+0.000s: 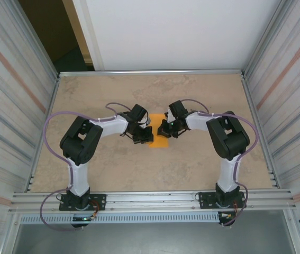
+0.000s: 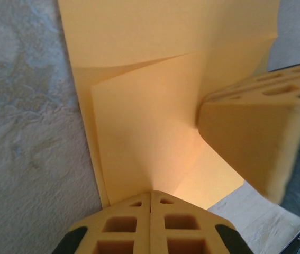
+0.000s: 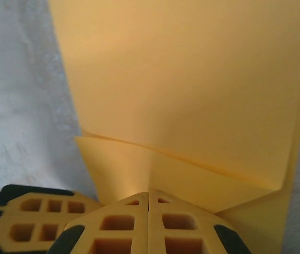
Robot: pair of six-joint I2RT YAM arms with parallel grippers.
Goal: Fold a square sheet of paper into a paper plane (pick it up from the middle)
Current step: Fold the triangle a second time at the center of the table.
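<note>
Table: we're looking down on the beige, marbled table [image 1: 202, 100], and both arms bend inward to meet at its centre.
Paper: the square sheet of paper [image 1: 160, 143] lies flat on the table right in the middle, bright orange, between the two arm tips and partly under them.
Fold: up close from the left wrist we see a flap [image 2: 150, 137] lying over the rest of the sheet, its edge running slantwise across the layer below. From the right wrist we see a similar slanting edge with another layer beneath it.
Left gripper: the left gripper [image 2: 150, 194] comes in from the left with its jaws pressed together, seam to seam, and its tip rests on the near edge of the flap. Paper is most likely pinched between them.
Right gripper: the right gripper [image 3: 148, 194] has its jaws together too, its tip down on the orange paper at the folded edge.
Spacing: the two grippers sit just beside each other over the sheet, tips facing.
</note>
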